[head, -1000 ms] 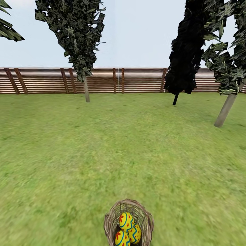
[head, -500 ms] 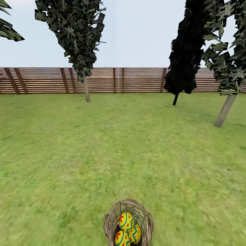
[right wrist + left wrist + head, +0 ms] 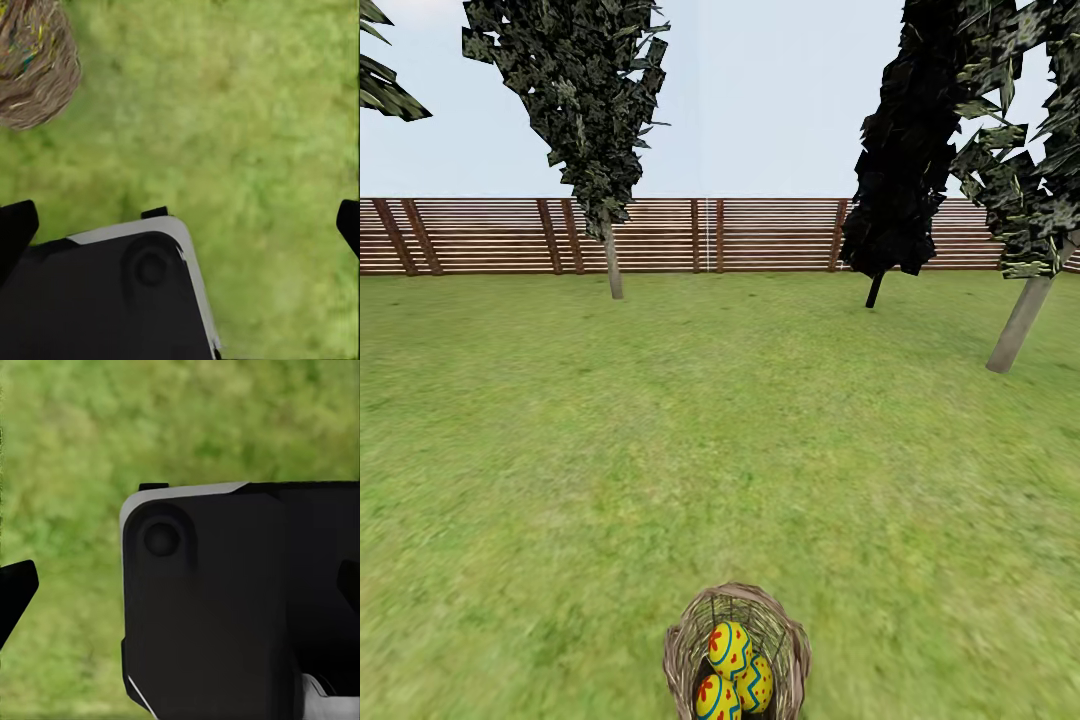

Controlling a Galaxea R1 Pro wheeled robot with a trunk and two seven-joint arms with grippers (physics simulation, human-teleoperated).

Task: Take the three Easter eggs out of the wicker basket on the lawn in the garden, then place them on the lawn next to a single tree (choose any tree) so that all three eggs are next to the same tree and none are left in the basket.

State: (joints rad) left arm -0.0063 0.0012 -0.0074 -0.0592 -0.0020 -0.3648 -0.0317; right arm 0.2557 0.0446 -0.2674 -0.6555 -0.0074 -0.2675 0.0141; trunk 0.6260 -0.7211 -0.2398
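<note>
The wicker basket (image 3: 793, 650) stands on the lawn (image 3: 690, 430) at the near edge of the head view. In it lie the three Easter eggs, yellow and glossy: one on top (image 3: 729, 648), one with blue zigzags (image 3: 757, 684), one with a red flower (image 3: 715, 698). The basket's rim (image 3: 34, 64) also appears in the right wrist view, apart from my right gripper (image 3: 181, 226), which hangs open over grass. My left gripper (image 3: 181, 586) is open too, over grass. A tree with a thick pale trunk (image 3: 1020, 322) stands far right; another (image 3: 613, 265) stands by the fence.
A brown slatted fence (image 3: 720, 235) closes the garden at the back. A thin-stemmed dark columnar tree (image 3: 875, 288) stands right of centre. Wide grass lies between the basket and the trees. A black, white-edged part of my own body (image 3: 225, 607) (image 3: 105, 300) sits under each wrist camera.
</note>
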